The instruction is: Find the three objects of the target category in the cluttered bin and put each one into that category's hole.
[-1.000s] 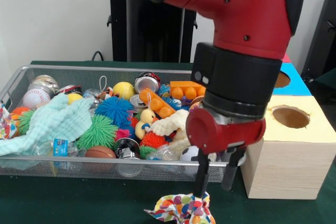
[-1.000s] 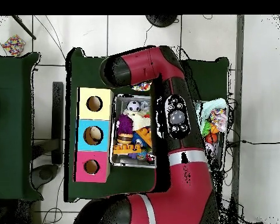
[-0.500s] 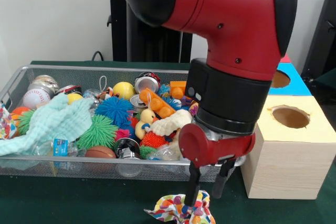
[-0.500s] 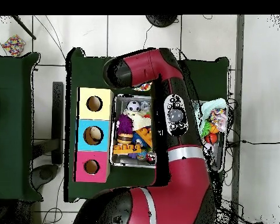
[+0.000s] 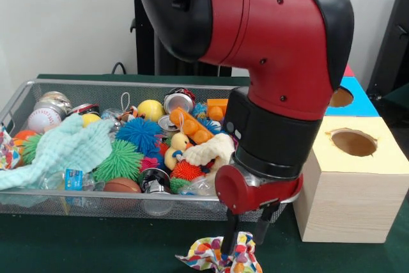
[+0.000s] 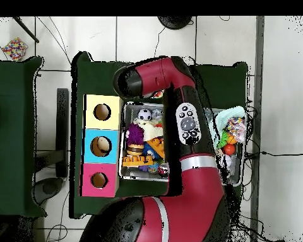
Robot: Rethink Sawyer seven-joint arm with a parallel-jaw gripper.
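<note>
While lowered before the wire bin (image 5: 38, 91), end effector (image 5: 245, 241) parted, fingertips just above colourful cloth (image 5: 217, 255)

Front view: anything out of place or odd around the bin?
Yes. A multicoloured patterned cloth lies crumpled on the green table, outside the wire bin and in front of it. The pincer is just above it, fingers open over its top fold. A mint cloth also sprawls over the bin's contents.

Glossy red arm (image 5: 268, 36), black joint bands, small dark screws (perhaps bolts), grey button panel (image 6: 188, 120), black claw (image 5: 246, 241)
</note>
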